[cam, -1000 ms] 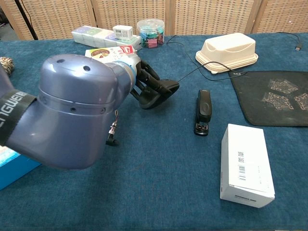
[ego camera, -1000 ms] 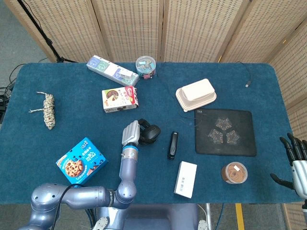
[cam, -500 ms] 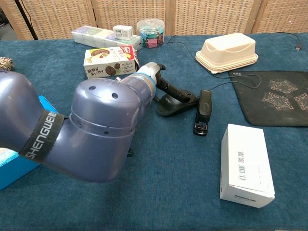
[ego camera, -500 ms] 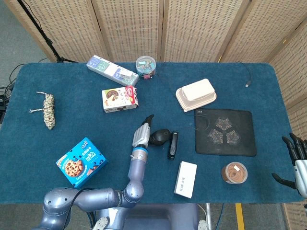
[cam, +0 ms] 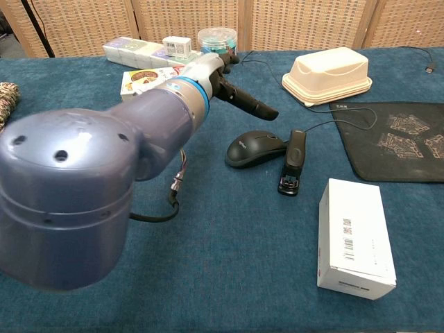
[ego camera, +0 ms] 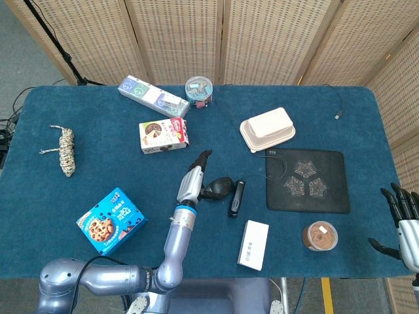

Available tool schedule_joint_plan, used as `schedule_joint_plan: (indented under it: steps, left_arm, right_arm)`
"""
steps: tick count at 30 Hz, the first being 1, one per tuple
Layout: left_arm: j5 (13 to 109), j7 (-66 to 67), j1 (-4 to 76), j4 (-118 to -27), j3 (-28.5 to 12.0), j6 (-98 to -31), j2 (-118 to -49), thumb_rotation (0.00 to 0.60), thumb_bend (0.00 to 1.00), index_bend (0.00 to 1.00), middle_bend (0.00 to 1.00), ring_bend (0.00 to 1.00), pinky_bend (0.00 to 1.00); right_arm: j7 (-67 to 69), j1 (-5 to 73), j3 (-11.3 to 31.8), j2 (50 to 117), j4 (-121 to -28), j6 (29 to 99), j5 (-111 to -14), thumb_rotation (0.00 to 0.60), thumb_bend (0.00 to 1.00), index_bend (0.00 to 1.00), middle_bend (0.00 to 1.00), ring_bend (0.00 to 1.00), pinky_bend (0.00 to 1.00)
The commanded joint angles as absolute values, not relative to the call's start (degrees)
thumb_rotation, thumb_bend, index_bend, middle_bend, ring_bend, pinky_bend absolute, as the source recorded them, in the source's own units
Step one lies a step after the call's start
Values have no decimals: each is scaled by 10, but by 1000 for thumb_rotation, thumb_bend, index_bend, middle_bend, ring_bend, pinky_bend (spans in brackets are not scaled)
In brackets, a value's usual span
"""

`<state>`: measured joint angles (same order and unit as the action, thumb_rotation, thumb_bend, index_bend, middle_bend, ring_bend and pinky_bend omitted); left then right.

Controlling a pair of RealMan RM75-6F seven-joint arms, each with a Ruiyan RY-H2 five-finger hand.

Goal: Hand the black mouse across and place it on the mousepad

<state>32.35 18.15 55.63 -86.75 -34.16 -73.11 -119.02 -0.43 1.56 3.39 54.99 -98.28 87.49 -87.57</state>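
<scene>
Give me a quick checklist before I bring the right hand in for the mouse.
1. Mouse released on the table: ok. It lies flat, and the left hand is lifted off it with the fingers straight.
2. Right hand free to grasp: ok. Fingers apart, holding nothing, at the table's right edge.
3. Clear room around the mouse: not ok. The stapler lies close against its right side.
4. Mouse cable free: cannot tell. It runs toward the cream food box and over the mousepad's corner.
5. Mousepad centre bare: ok.
6. Left arm out of the way: not ok. Its hand hovers beside the mouse.
</scene>
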Motion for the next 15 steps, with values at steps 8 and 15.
schedule_joint_plan:
  steps: [8, 15]
  left_arm:
    - [397, 281, 461, -1070, -285, -810, -1005, 600, 104, 0, 0, 0, 0]
    - [429, 276, 410, -1121, -279, -793, -876, 600, 105, 0, 0, 0, 0]
  right_arm:
    - [-21, 24, 29, 562, -980, 864, -887, 600, 0, 0, 0, 0, 0]
    - [-35, 31, 33, 573, -972, 852, -873, 600, 0, 0, 0, 0, 0]
